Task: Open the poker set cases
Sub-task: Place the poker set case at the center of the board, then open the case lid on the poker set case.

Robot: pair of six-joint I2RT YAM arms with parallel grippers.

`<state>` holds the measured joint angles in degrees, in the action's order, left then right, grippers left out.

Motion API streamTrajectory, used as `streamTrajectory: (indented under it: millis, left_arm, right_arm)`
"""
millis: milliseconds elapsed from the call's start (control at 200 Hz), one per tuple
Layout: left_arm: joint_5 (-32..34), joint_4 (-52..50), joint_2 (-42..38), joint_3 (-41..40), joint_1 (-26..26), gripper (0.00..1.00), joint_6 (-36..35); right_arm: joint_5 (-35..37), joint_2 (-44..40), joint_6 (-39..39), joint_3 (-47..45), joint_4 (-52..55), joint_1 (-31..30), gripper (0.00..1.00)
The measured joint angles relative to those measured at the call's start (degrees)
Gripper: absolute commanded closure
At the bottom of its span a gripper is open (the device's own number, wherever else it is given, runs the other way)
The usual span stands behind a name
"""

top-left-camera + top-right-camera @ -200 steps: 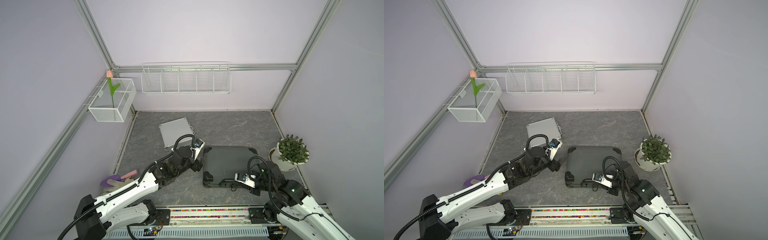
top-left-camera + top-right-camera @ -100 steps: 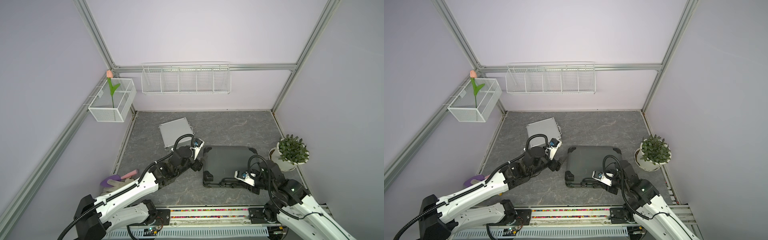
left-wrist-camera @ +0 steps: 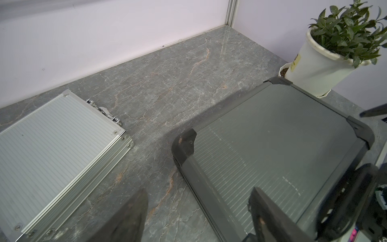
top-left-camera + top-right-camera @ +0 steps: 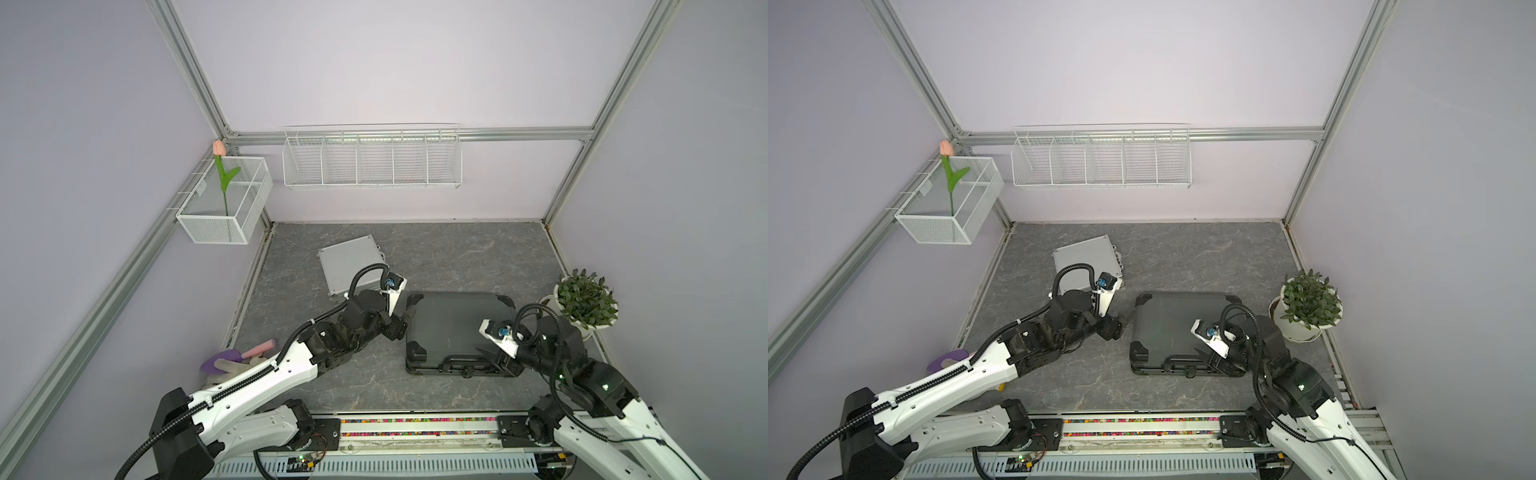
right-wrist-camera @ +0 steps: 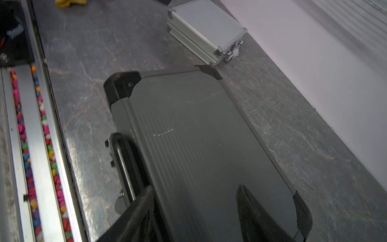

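Left gripper has its fingers apart across the side edge of the big dark case, holding nothing. Right gripper is spread wide too, by the black handle at the front. Small silver case lies shut behind it on the grey table.

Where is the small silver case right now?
In both top views the silver case lies flat on the table, just left of centre, behind and left of the dark grey case, with bare table between them.
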<state>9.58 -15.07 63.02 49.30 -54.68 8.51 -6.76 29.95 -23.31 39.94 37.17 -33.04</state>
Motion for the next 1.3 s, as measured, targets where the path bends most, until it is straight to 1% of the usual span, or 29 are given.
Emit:
streamTrajectory:
  millis: [90,200,290,345,440,505,605,675,815,995,1160,1300]
  left_arm:
    - [0.04,-0.83,2.60,2.71,0.00,0.21,1.75]
    - [0.50,-2.78,6.08,6.78,0.00,0.21,3.98]
    - [0.70,-4.20,9.62,10.40,0.00,0.21,6.12]
    - [0.70,-5.09,11.89,12.35,0.04,0.21,7.41]
    - [0.59,-6.34,16.15,15.15,0.42,0.21,9.70]
    - [-0.13,-7.06,19.06,16.44,1.20,0.21,11.78]
    - [-2.95,-8.02,22.91,17.29,3.76,0.21,15.58]
    - [-6.01,-8.79,25.11,17.29,6.23,0.21,18.36]
    - [-11.91,-8.37,26.77,15.56,9.77,0.20,23.12]
    - [-17.79,-5.68,26.80,10.93,10.82,0.16,27.82]
    - [-22.12,-3.48,27.32,9.79,11.19,0.15,30.56]
    - [-24.35,-1.31,27.36,8.35,11.30,0.14,32.37]
  right_arm:
    - [4.46,4.50,9.31,6.97,0.22,0.02,0.35]
    - [9.90,12.00,20.17,16.17,2.75,0.48,0.28]
    - [11.58,16.96,27.78,20.00,5.20,2.49,0.24]
    - [9.97,19.28,31.98,20.06,6.56,6.10,0.23]
    - [7.13,21.11,38.10,17.22,8.00,14.78,0.20]
    - [5.46,21.16,41.55,14.53,8.90,19.98,0.15]
    - [2.99,21.16,44.87,11.80,10.01,26.53,0.11]
    - [1.53,20.87,46.38,10.56,10.36,29.44,0.08]
    - [-0.50,19.30,47.82,6.99,11.56,32.65,0.03]
    - [-2.73,15.85,49.72,2.38,11.63,34.36,0.00]
    - [-4.63,15.45,52.54,-0.57,10.64,34.80,0.07]
    - [-5.38,14.47,54.86,-3.37,9.11,35.04,0.10]
